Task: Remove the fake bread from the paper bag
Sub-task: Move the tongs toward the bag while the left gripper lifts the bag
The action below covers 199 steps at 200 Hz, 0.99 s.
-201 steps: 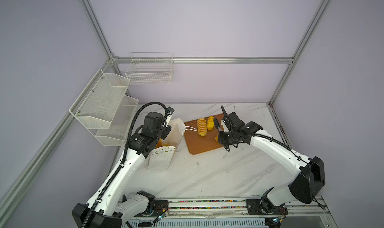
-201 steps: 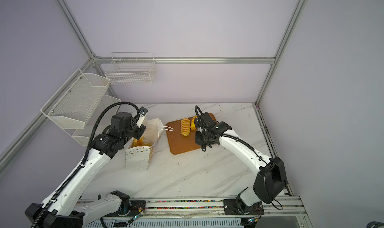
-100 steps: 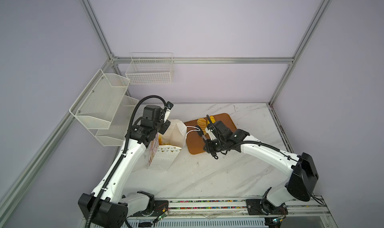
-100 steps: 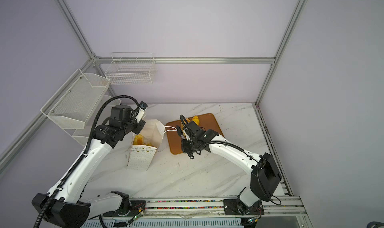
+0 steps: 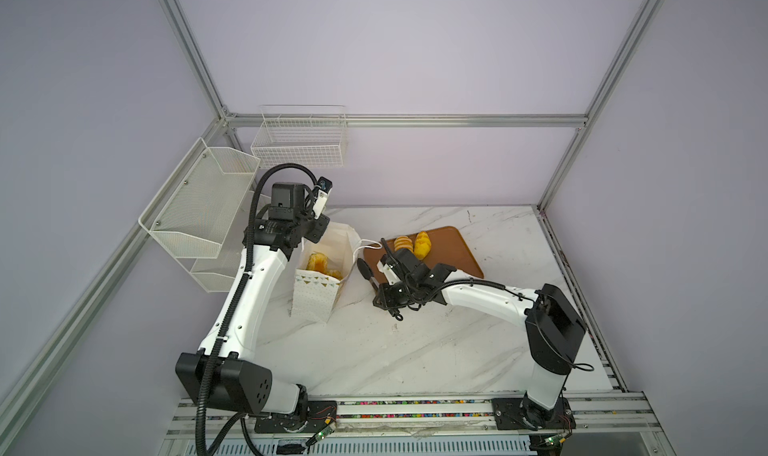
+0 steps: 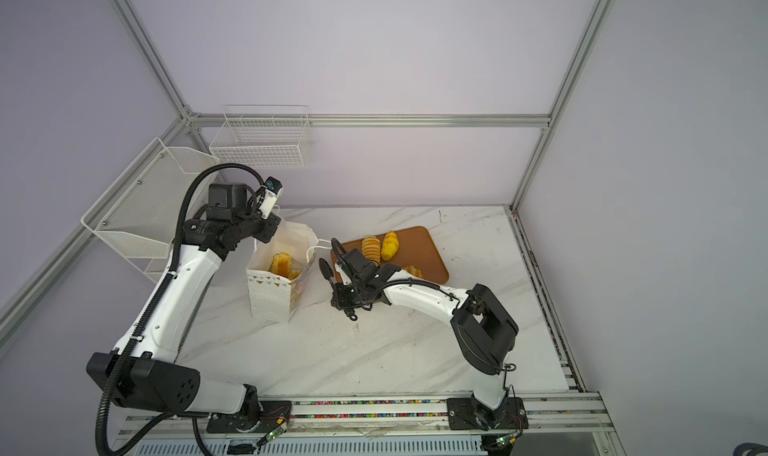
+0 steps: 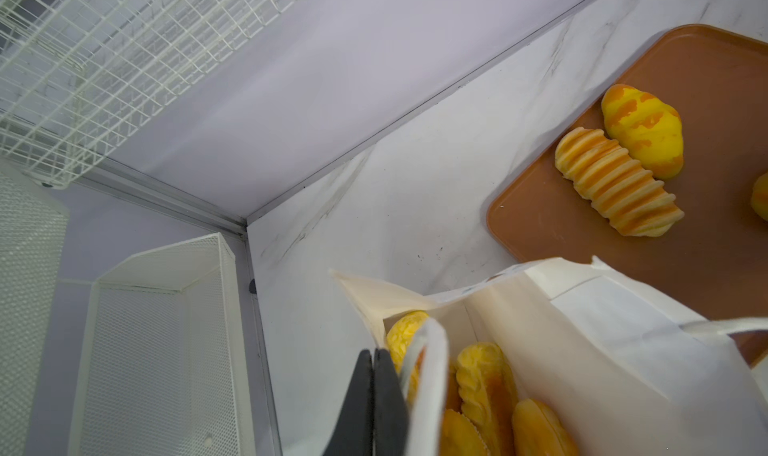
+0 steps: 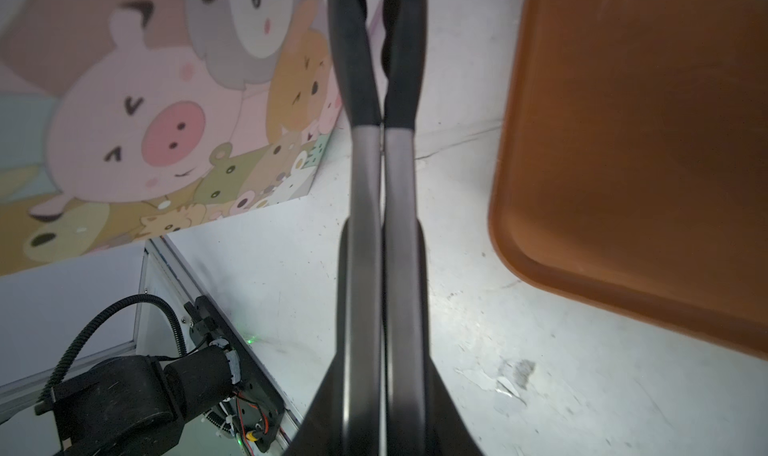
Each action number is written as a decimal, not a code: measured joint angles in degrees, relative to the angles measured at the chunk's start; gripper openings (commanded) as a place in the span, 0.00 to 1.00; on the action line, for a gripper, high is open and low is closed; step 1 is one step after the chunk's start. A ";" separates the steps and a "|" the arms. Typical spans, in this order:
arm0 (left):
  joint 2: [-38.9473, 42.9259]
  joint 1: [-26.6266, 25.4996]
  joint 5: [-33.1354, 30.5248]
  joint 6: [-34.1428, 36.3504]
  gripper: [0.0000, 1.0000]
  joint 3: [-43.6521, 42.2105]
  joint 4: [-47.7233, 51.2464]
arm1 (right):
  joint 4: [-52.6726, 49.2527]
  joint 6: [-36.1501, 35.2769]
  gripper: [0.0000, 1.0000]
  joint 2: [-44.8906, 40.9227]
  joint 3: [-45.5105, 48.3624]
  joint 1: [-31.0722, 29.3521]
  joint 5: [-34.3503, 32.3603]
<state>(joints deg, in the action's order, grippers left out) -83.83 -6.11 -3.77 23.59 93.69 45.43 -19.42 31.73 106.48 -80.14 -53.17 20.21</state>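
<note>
The white paper bag (image 5: 311, 300) (image 6: 270, 300) stands left of the tray with its mouth open. Its cartoon print (image 8: 124, 121) faces the right wrist camera. Several golden fake bread pieces (image 7: 486, 375) (image 5: 318, 262) lie inside it. A ridged roll (image 7: 615, 183) (image 6: 371, 246) and a yellow bun (image 7: 642, 129) (image 6: 390, 245) lie on the orange-brown tray (image 5: 453, 250), and a third piece (image 6: 413, 271) is partly hidden by my right arm. My left gripper (image 7: 374, 391) is shut on the bag's far-left rim. My right gripper (image 8: 380, 17) (image 5: 377, 302) holds a pair of black-tipped tongs, low between bag and tray.
A white wire basket (image 5: 303, 142) hangs on the back wall. Mesh shelves (image 5: 199, 208) are fixed to the left wall close behind my left arm. A white cord handle (image 5: 370, 244) hangs from the bag toward the tray. The tray's near corner (image 8: 519, 246) lies beside my right fingers.
My right gripper has swung left off the tray and down beside the bag. My left gripper has pulled the bag's rim back, and the mouth gapes wider.
</note>
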 measured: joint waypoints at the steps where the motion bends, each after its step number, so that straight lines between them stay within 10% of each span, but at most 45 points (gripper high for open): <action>1: -0.13 0.04 0.00 0.09 0.00 0.20 0.00 | 0.11 0.02 0.00 0.20 -0.11 -0.04 0.04; 116: -6.56 0.42 2.03 4.02 0.01 6.88 0.37 | 12.46 0.33 0.00 15.87 -8.35 -0.79 1.51; 199: 3.04 0.42 3.63 -1.40 0.50 -2.86 2.82 | 12.76 0.15 0.00 13.40 -5.88 -0.81 0.04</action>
<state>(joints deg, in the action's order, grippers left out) -80.79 -5.69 -0.14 22.20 90.83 48.25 -6.66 31.88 119.87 -86.02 -53.98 20.25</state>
